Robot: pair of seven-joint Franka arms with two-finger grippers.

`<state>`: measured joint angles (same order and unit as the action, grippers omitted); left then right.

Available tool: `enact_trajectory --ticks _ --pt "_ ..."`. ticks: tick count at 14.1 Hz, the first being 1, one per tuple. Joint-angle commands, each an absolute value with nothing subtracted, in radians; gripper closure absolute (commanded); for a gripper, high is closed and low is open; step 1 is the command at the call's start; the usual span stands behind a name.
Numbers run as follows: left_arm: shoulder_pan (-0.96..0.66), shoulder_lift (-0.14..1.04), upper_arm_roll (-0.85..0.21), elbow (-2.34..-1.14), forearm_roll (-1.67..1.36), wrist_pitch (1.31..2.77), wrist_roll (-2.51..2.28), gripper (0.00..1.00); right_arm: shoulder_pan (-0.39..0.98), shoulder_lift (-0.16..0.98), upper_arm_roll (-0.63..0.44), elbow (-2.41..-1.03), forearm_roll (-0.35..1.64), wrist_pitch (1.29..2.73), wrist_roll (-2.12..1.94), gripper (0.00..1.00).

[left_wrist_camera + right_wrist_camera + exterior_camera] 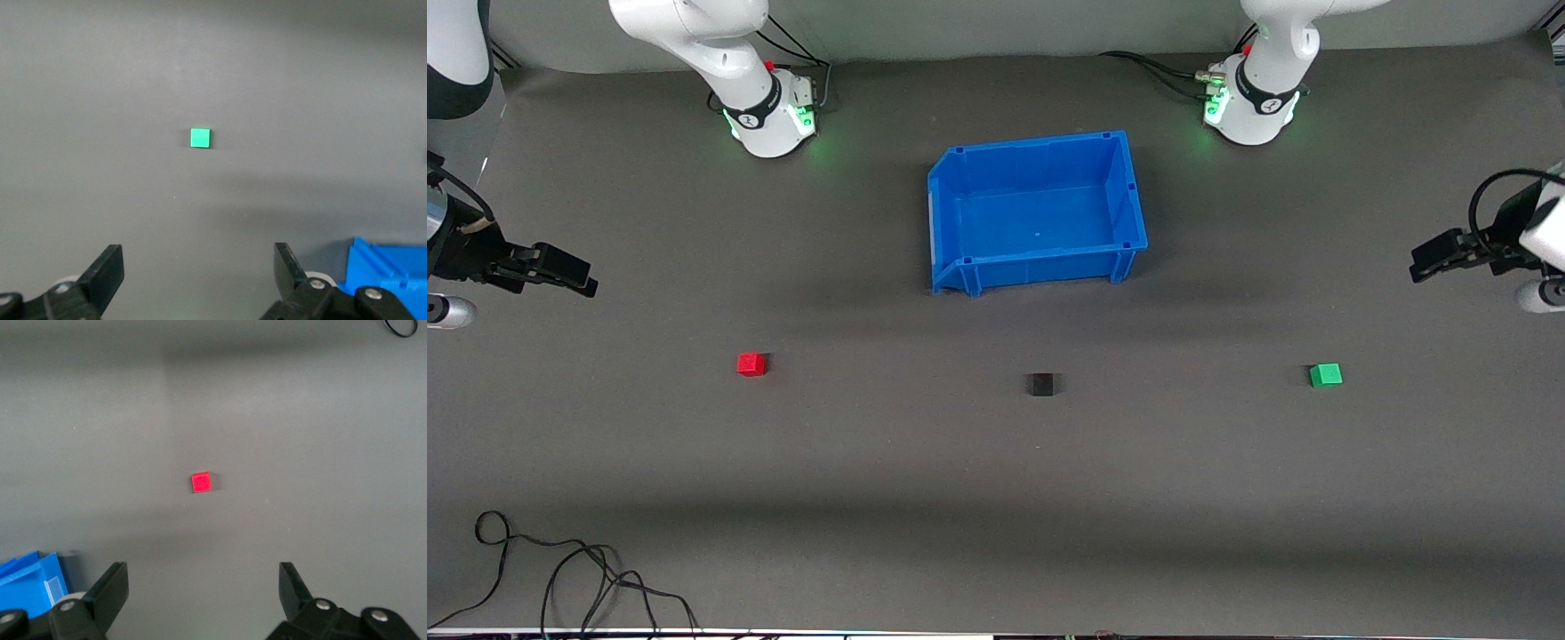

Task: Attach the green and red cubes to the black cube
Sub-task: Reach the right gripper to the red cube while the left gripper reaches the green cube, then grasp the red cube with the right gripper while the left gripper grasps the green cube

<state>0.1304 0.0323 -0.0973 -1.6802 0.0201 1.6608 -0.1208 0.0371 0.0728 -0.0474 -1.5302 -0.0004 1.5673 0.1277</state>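
The black cube [1040, 384] sits on the dark mat, nearer to the front camera than the blue bin. The red cube [751, 364] lies toward the right arm's end of the table and shows in the right wrist view [201, 482]. The green cube [1325, 374] lies toward the left arm's end and shows in the left wrist view [199, 138]. My right gripper [574, 276] hangs open and empty above the mat at its end of the table, also seen in its wrist view [200, 587]. My left gripper [1427, 264] hangs open and empty at its end, also seen in its wrist view [199, 267].
An empty blue bin [960, 222] stands in the middle between the arm bases; corners of it show in the left wrist view [387, 267] and the right wrist view [30, 580]. A black cable [560, 578] lies on the mat near the front edge.
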Motion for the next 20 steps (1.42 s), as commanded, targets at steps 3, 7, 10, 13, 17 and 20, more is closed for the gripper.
enact_trajectory --ticks 3,7,10,13,17,20 --pt "0.173 0.101 -0.103 -1.718 0.018 1.733 -0.173 0.00 0.043 0.116 -0.052 -1.461 0.040 1.554 0.627 0.00" --pt "0.184 0.163 -0.101 -1.800 0.017 1.877 -0.216 0.00 0.038 0.149 -0.052 -1.437 0.133 1.555 1.122 0.00" --pt "0.204 0.205 -0.104 -1.858 0.024 1.997 -0.190 0.00 0.025 0.187 -0.064 -1.439 0.219 1.555 1.337 0.00" --pt "0.193 0.276 -0.110 -1.894 0.037 2.077 -0.054 0.01 -0.012 0.236 -0.081 -1.469 0.351 1.562 1.378 0.00" --pt "0.186 0.343 -0.110 -1.980 0.035 2.269 0.003 0.06 -0.018 0.281 -0.084 -1.598 0.435 1.722 1.352 0.00" --pt "0.192 0.426 -0.112 -1.924 0.031 2.279 0.055 0.11 -0.014 0.297 -0.084 -1.754 0.498 1.917 1.243 0.00"
